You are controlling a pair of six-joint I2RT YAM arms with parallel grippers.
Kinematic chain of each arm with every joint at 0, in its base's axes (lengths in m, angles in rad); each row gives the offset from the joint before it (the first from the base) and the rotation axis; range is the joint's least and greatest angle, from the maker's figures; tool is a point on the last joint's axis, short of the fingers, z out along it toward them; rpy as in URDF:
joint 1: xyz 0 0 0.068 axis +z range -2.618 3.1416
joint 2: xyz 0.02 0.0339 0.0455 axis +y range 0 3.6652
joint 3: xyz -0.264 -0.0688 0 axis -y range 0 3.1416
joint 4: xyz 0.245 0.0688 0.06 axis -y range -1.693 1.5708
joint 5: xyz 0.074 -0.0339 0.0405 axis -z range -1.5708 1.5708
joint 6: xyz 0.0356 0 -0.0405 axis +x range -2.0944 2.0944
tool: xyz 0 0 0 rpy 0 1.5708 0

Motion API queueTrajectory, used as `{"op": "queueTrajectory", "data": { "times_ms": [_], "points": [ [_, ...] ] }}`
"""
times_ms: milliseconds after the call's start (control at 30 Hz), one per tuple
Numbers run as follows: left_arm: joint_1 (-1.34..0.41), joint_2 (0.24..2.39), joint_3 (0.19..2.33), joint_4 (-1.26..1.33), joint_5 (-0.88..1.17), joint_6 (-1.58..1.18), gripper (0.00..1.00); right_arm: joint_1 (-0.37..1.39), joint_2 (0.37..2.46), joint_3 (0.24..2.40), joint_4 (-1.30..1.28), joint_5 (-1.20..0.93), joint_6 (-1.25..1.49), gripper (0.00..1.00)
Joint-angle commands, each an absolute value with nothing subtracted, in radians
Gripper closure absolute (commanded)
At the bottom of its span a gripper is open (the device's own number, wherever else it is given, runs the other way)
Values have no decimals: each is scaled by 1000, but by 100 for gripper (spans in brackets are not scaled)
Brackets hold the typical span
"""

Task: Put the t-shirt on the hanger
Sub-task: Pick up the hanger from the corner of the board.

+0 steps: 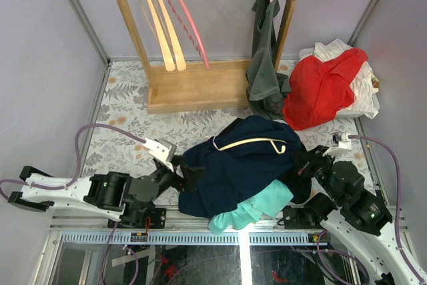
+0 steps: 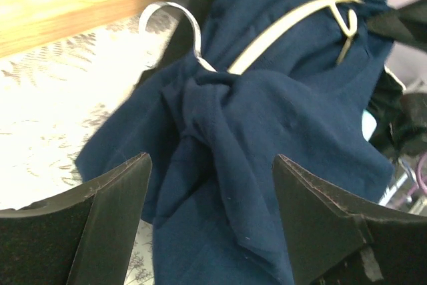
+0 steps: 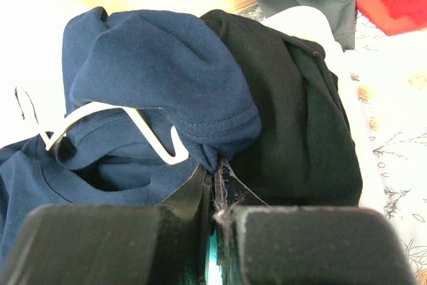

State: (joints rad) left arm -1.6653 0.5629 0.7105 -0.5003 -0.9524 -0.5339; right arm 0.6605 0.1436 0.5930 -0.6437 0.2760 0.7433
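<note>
Draping: one t-shirt [image 1: 233, 165] under one hanger [image 1: 250, 143] | left end effector [image 2: 210, 163] spread | right end effector [image 3: 217, 208] pinching t-shirt

Floral-patterned grey-and-white table top [image 1: 127, 108] carrying a rack and loose clothes.
The flat pale-wood base of a clothes rack [image 1: 200, 88] stands at the far middle, with a hanging grey-green top [image 1: 267, 85] bunched against its right end. A crumpled red garment [image 1: 320, 91] lies on white cloth [image 1: 365, 91] at the far right. Near the front lies a heap: a dark navy-blue cotton t-shirt [image 1: 233, 171], a black garment [image 3: 300, 111] beside it and a teal garment [image 1: 257, 205].
</note>
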Motion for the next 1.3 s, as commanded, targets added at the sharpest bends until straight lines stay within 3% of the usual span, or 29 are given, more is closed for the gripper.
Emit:
{"op": "queueTrajectory", "data": {
  "times_ms": [0,133,400,633,767,933,1267],
  "points": [
    [-2001,609,674,-397,-747,-445,27,655,164,583,-589,268,756,100],
    [-1753,610,617,-295,-497,-386,28,655,178,595,-587,264,752,100],
    [-1647,719,648,-274,-669,-367,31,655,175,584,-574,254,754,100],
    [-1598,680,624,-220,-741,-342,31,655,162,593,-593,263,737,100],
    [-1597,626,662,-235,-713,-339,31,654,155,592,-598,263,734,100],
    [-1581,736,716,-292,-748,-331,30,655,155,585,-584,254,733,100],
    [-1305,836,679,-180,-618,-307,32,655,163,601,-591,251,721,100]
  ]
}}
